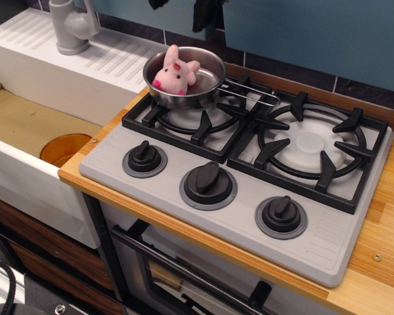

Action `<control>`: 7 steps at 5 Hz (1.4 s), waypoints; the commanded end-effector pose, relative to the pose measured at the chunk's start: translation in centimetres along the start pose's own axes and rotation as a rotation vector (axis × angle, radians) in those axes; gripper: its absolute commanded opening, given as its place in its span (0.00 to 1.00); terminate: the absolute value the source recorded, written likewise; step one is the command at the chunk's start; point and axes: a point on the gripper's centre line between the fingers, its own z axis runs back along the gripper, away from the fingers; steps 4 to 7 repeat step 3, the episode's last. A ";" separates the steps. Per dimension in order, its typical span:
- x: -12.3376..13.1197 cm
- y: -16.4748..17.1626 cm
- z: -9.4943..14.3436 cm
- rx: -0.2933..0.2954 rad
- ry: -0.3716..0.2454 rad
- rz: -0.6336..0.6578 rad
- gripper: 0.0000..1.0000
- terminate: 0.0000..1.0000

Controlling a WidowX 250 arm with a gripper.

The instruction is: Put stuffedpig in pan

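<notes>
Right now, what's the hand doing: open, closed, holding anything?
Hand: open and empty, two dark fingers apart at the top edge, above the pan. The stuffedpig sits in the pan, untouched.

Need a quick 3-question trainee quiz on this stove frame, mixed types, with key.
1. True or false: the stuffed pig lies inside the steel pan.
2. The pan sits on which burner? A) left B) right C) neither
3. How many black knobs line the stove front?

Key: 1 true. 2 A. 3 three. Note: the gripper is up at the top edge, its fingertips apart and clear of the pig.
</notes>
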 end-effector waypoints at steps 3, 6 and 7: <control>1.5 -0.2 1.0 -0.097 -0.035 -0.030 1.00 1.00; 1.5 -0.2 1.0 -0.097 -0.035 -0.030 1.00 1.00; 1.5 -0.2 1.0 -0.097 -0.035 -0.030 1.00 1.00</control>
